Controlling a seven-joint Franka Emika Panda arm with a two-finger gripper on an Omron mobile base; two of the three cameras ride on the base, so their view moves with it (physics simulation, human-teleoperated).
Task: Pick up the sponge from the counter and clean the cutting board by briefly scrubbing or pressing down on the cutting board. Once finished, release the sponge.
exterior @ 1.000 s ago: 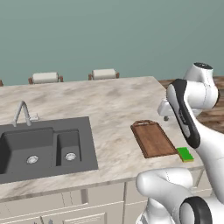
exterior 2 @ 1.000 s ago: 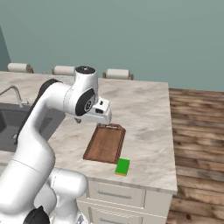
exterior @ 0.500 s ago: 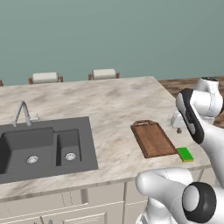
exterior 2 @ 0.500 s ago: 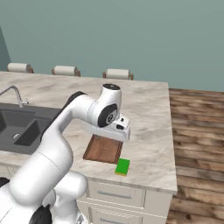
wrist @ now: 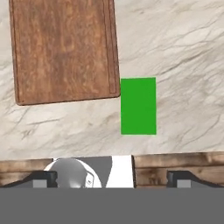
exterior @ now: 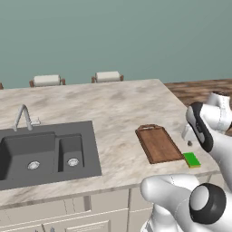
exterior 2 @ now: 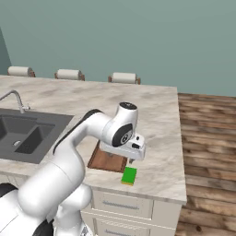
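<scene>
The green sponge point(wrist: 138, 106) lies flat on the marble counter point(wrist: 183, 52), just past a corner of the reddish-brown cutting board point(wrist: 63, 48) and almost touching it. My gripper point(wrist: 111, 179) hovers above them, open, its fingertips point(wrist: 41, 179) spread wide with nothing between them. From the left base view the sponge point(exterior: 191, 159) sits near the counter's front right corner beside the board point(exterior: 158, 144), the gripper point(exterior: 189, 141) just above it. From the right base view the gripper point(exterior 2: 131, 160) hangs over the sponge point(exterior 2: 129, 175) and the board point(exterior 2: 107, 160).
A dark grey double sink point(exterior: 45, 152) with a faucet point(exterior: 22, 117) takes up the counter's left part. Chair backs point(exterior: 47, 80) stand behind the far edge. The counter's right edge drops to a wooden floor point(exterior 2: 207, 138) close to the sponge.
The arm has swung down and toward the counter's front right corner. The gripper went from above the board's handle end to low over the sponge. Sponge and board have not moved.
</scene>
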